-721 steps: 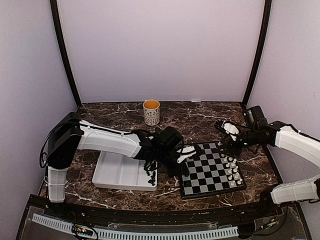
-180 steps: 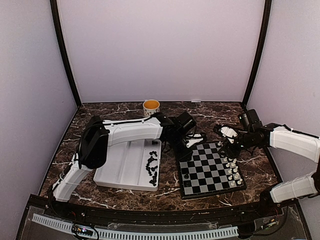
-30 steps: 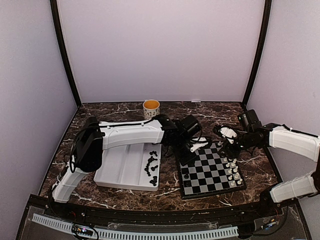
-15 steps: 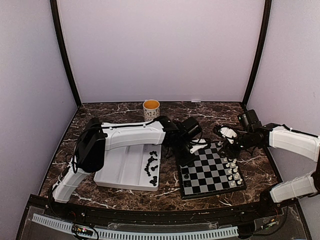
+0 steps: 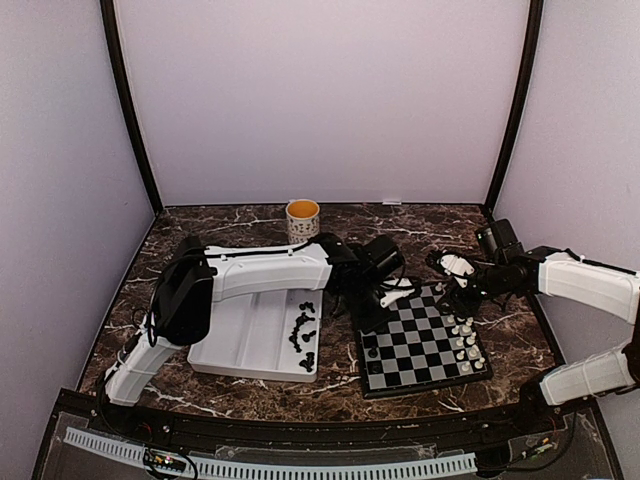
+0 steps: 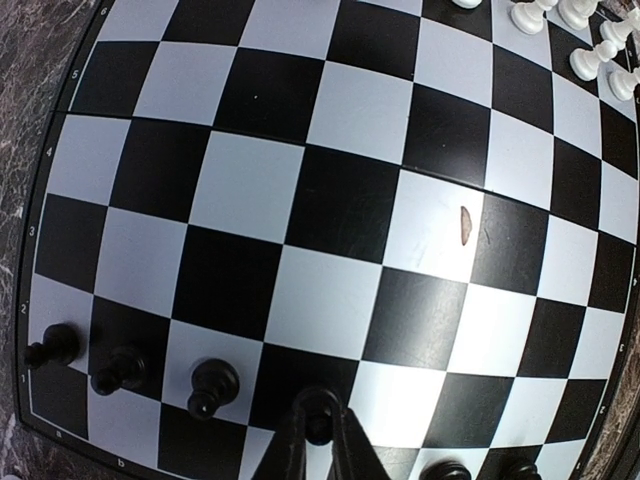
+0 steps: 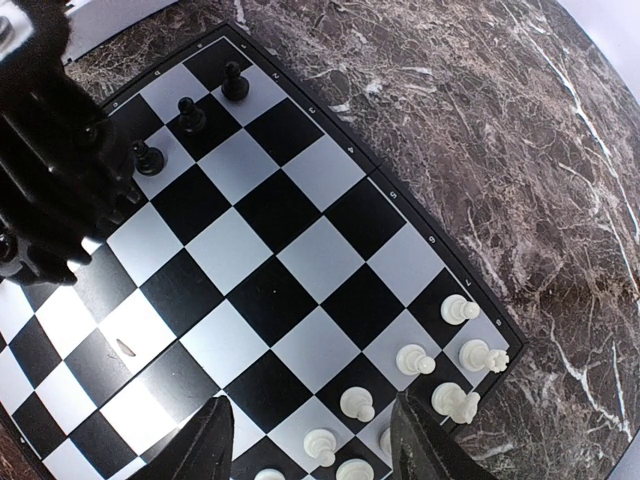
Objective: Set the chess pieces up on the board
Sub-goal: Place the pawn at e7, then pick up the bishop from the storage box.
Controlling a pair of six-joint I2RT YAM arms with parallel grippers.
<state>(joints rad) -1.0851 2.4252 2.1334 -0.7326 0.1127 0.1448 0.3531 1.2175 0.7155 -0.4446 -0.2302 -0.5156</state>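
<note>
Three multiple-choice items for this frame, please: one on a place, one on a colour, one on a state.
1. The tray sits: A left of the board; B right of it; C behind it.
2. The piece in the left gripper is: A white; B black; C red.
3. The right gripper is: A open; B shut on a piece; C shut on the tray.
A: the top view shows it by the board's left edge. B: a black piece sits between the fingers. A: its fingers stand wide apart.
</note>
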